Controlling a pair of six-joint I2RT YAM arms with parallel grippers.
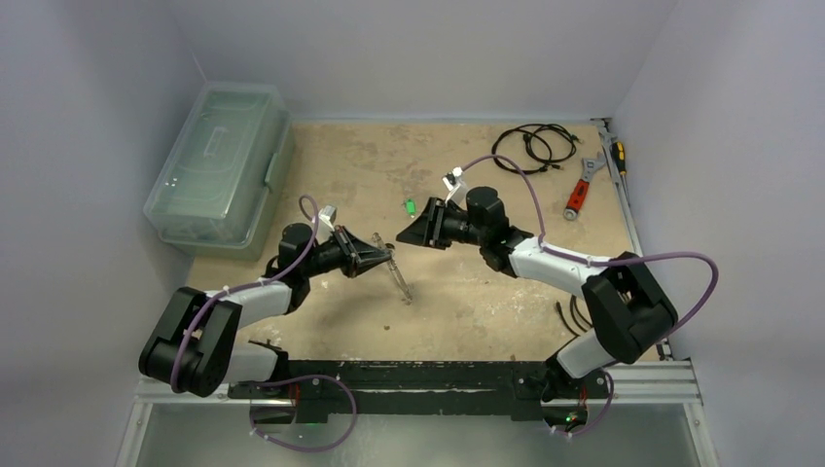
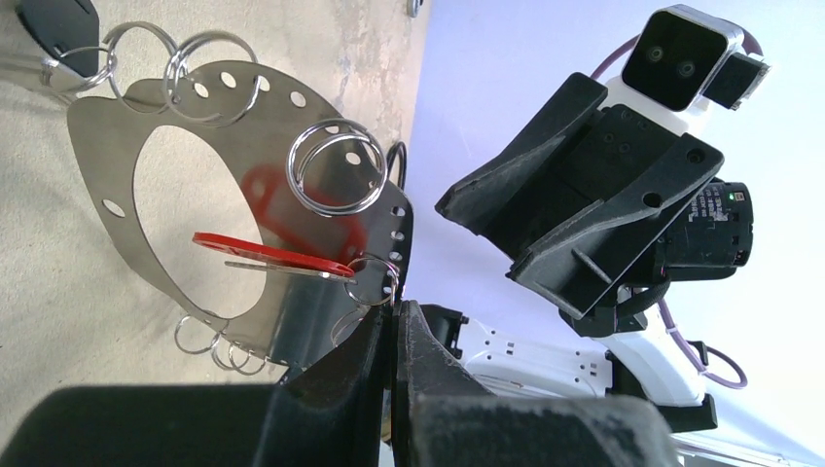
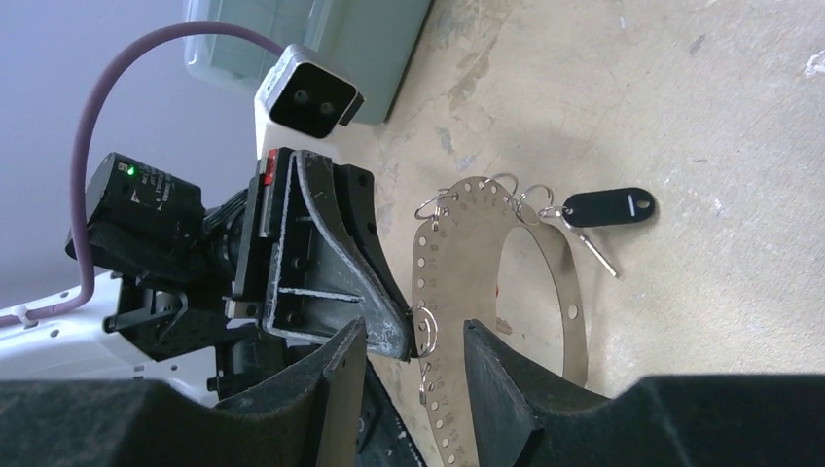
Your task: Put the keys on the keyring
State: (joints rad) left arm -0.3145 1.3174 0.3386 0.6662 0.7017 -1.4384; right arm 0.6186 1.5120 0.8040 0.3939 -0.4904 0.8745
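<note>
The keyring is a flat silvery oval hoop with split rings along its rim. My left gripper is shut on its rim and holds it on edge above the table. A red-tagged key hangs on a split ring beside the left fingers. A black-tagged key hangs from the hoop's far end, clear of the table. A green-tagged key lies loose on the table behind the grippers. My right gripper is open, its jaws still short of the hoop, facing the left gripper.
A clear plastic toolbox stands at the back left. Black cable coils, a red-handled wrench and a screwdriver lie at the back right. The sandy table top is walled in on three sides.
</note>
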